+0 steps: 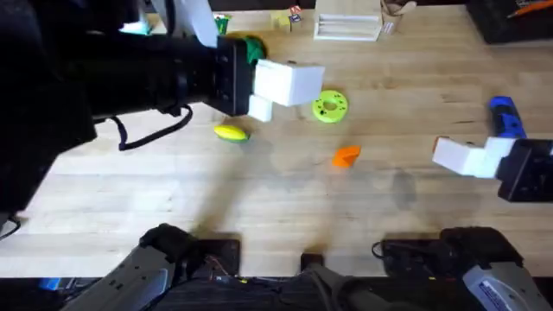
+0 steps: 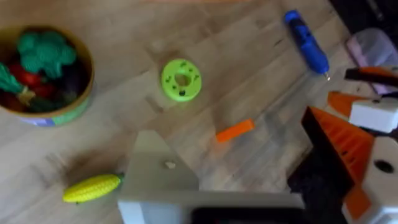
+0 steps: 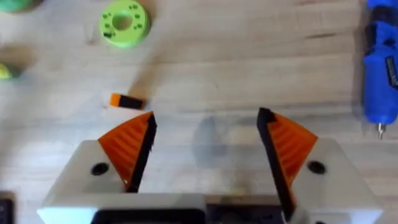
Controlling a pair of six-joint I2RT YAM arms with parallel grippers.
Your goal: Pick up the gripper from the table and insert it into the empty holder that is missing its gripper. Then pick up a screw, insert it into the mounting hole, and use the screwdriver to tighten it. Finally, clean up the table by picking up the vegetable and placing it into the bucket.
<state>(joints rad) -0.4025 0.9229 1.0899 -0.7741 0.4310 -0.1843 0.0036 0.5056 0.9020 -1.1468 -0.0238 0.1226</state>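
Lying loose on the wooden table (image 1: 173, 199), the gripper (image 1: 346, 155) sits out ahead of the right gripper (image 3: 205, 155) and off toward its left pad, apart from both pads, with nothing between. The right gripper's jaws are spread wide and empty; its white mounts carry both orange pads (image 3: 127, 146). The screwdriver (image 3: 380, 62) lies flat beyond its other pad, tip toward the arm. A lime disc (image 1: 329, 105) rests farther out, beyond the gripper. The left arm stretches in high and level from the far left; its holder (image 2: 158, 180) hangs bare above the table, one orange pad (image 2: 339, 140) opposite, jaws spread with nothing between them. The vegetable (image 2: 92, 188) lies just beside the holder; the bucket (image 2: 81, 102), full of toy pieces, stands farther off.
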